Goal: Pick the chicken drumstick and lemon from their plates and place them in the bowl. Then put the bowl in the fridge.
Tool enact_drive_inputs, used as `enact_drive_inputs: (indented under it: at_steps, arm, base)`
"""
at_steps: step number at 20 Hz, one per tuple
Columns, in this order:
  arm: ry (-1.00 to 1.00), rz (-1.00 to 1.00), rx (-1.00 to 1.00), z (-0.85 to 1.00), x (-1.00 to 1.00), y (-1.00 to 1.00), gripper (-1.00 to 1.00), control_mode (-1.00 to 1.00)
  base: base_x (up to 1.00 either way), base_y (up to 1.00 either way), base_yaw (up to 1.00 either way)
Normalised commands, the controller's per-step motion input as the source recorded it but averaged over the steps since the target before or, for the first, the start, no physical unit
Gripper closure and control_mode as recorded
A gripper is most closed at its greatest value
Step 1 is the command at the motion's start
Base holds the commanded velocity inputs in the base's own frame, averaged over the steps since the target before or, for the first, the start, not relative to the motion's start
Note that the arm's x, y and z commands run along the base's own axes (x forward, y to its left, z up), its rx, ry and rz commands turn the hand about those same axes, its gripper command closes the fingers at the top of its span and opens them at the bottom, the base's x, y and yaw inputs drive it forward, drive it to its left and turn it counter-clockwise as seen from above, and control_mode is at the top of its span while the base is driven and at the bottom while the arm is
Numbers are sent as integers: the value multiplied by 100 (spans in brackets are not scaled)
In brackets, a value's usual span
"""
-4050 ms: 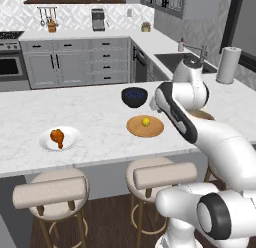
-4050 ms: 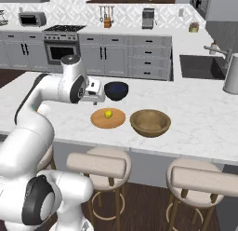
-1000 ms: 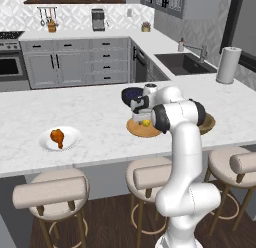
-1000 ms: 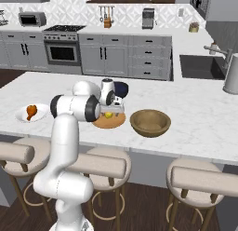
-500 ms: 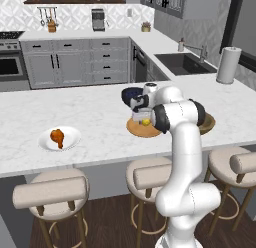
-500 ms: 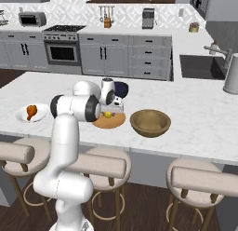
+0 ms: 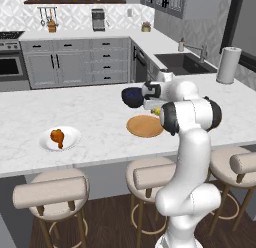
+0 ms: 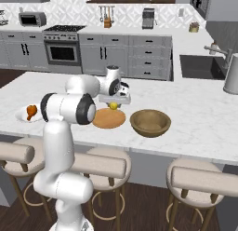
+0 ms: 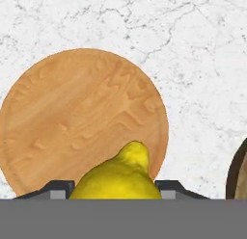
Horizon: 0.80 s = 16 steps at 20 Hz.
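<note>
Pincer (image 9: 116, 185) clamped on the small bright yellow lemon (image 9: 118, 176), lifted above the flat round tan wooden plate (image 9: 82, 117) on the white marble desk (image 9: 193, 50), orange-brown chicken drumstick (image 7: 57, 137) on glossy white plate (image 7: 44, 142), wide wooden bowl (image 8: 149, 122) just right of the wooden plate, no readable writing.

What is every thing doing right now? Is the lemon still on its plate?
lemon: held between the fingers, lifted off its plate.
gripper: shut on the lemon.
wooden plate: bare, flat on the counter.
chicken drumstick: lying on the white plate.
white plate: holding the drumstick.
wooden bowl: upright, nothing in it.
dark bowl: upright on the counter.
</note>
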Motion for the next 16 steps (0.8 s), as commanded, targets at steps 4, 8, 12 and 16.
enact_drive_inputs:
  at_steps: [4,8,12,16]
  arm:
    - [-1,-1,0,9,-24,-100,100,-100]
    - [3,0,0,4,0,-100,100,-100]
    - [1,0,0,0,0,-100,100,-100]
    - [0,0,0,-20,0,-89,100,-100]
  base:
    - [0,0,0]
    - [0,0,0]
    - [0,0,0]
    - [0,0,0]
